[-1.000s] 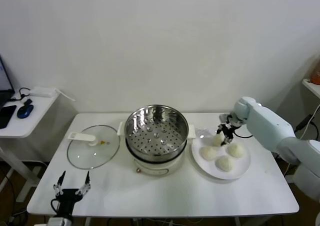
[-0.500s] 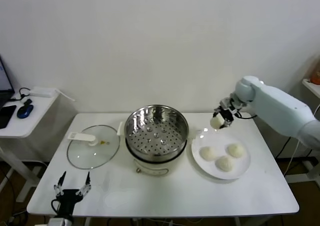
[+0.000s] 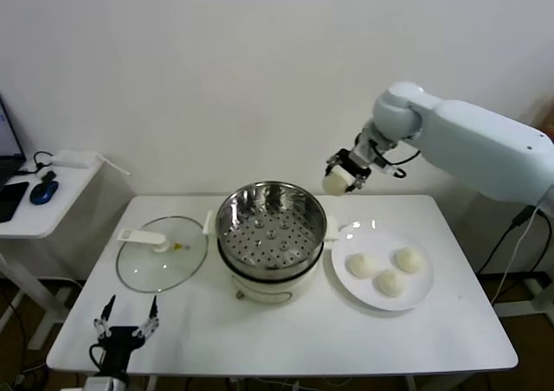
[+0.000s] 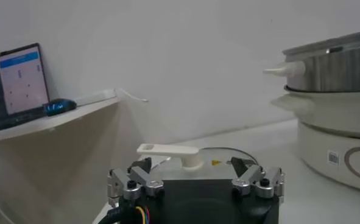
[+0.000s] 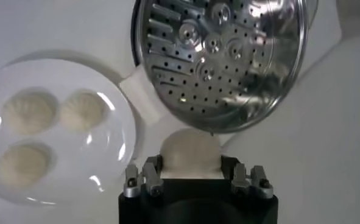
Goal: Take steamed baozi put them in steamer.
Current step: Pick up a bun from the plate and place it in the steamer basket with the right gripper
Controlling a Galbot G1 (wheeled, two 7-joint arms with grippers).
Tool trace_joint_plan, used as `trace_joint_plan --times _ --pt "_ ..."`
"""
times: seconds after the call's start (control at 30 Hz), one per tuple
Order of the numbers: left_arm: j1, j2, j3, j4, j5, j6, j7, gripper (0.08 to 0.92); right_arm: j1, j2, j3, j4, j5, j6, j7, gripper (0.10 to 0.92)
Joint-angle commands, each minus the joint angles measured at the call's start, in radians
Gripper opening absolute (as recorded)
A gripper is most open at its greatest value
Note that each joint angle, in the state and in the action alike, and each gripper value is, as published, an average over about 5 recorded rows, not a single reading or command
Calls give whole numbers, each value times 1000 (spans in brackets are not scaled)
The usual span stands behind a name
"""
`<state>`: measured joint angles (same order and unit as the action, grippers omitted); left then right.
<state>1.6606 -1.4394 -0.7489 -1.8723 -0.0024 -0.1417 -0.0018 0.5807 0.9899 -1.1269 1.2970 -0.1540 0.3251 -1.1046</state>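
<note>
My right gripper (image 3: 342,176) is shut on one cream-white steamed baozi (image 3: 335,183) (image 5: 189,151), held in the air above and just right of the steamer's rim. The steamer (image 3: 270,235) (image 5: 277,73) is a shiny steel pot with an empty perforated tray, in the middle of the table. Three more baozi (image 3: 385,270) (image 5: 39,131) lie on the round white plate (image 3: 346,278) (image 5: 112,152) to its right. My left gripper (image 3: 124,323) (image 4: 195,176) hangs open and empty over the table's front left corner.
A flat glass lid (image 3: 160,257) with a white handle (image 4: 170,152) lies left of the steamer. A white side table (image 3: 39,209) with a blue mouse (image 3: 43,190) stands at far left. The white wall rises close behind the table.
My right gripper lifted one baozi off the plate and carried it up and left, from over the plate to above the steamer's right rim. The left arm stayed still.
</note>
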Motion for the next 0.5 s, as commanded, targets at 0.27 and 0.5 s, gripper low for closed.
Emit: trace_joint_plan --times 0.27,0.5 --pt "16 -1 -19 -27 -14 13 0 823 -168 325 80 -120 -369 169 30 642" --pt "19 1 -24 -27 -20 12 0 823 -239 372 116 -192 -515 220 52 654"
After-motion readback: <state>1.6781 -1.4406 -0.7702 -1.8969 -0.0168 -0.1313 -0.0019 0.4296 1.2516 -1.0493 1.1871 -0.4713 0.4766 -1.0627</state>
